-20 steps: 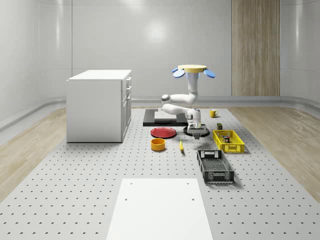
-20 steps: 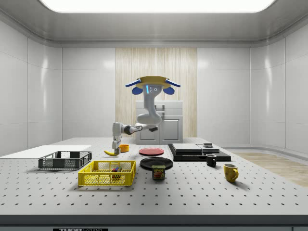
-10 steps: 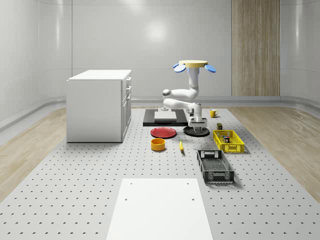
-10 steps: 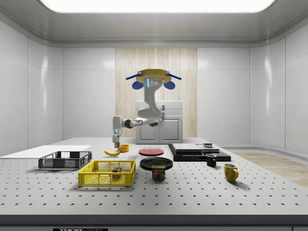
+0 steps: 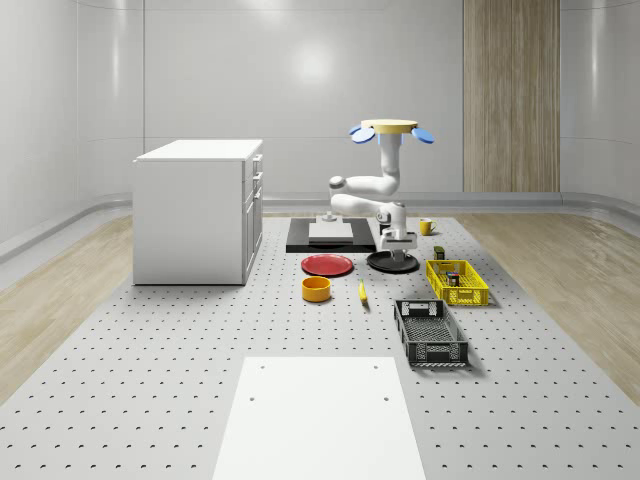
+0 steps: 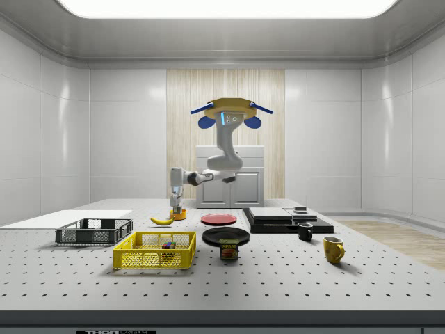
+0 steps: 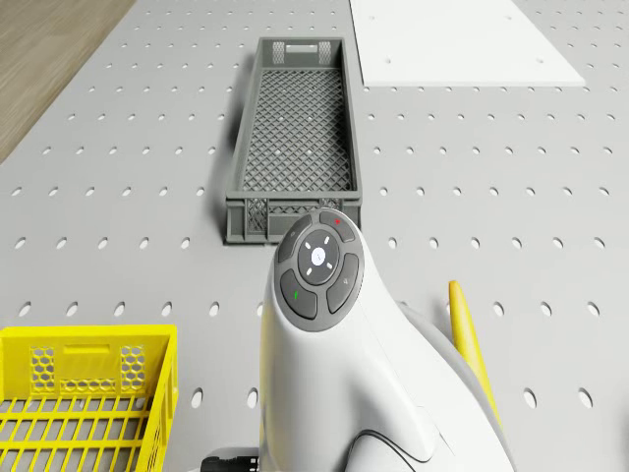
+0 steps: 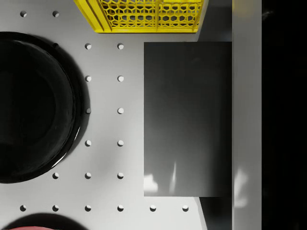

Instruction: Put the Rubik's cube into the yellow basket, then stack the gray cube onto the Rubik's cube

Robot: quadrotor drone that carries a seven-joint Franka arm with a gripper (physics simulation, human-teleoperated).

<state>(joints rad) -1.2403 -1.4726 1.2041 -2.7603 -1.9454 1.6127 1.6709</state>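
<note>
The drone (image 5: 390, 130) hovers over the far part of the table, a little right of centre in the whole-scene view, with its arm bent down so that the gripper (image 5: 400, 256) hangs above the bare table beside the black plate (image 6: 226, 235). In the wrist view a big gray cube (image 8: 187, 120) sits close in front of the camera, right of centre in that frame. It covers the perforated table behind it, so the gripper looks to be clamped on it and carrying it, though the contact itself cannot be made out. The Rubik's cube (image 6: 167, 244) already lies inside the yellow basket (image 6: 153, 259), a small many-coloured spot toward the basket's right end in the side view. The first half of the job therefore appears done, and the stacking is the step in hand. In the whole-scene view the basket (image 5: 470, 297) lies to the right of the gripper and a little lower in the frame, well apart from it, with its long axis running from far to near. In the wrist view its mesh wall (image 8: 144, 14) shows at the upper edge, beyond the plate (image 8: 29, 105). The coming move should carry the gripper sideways toward the whole-scene view's right, over the basket rim, then down squarely onto the Rubik's cube (image 5: 453, 277). The target is small, so an off-centre release could let the cube slide off.
</note>
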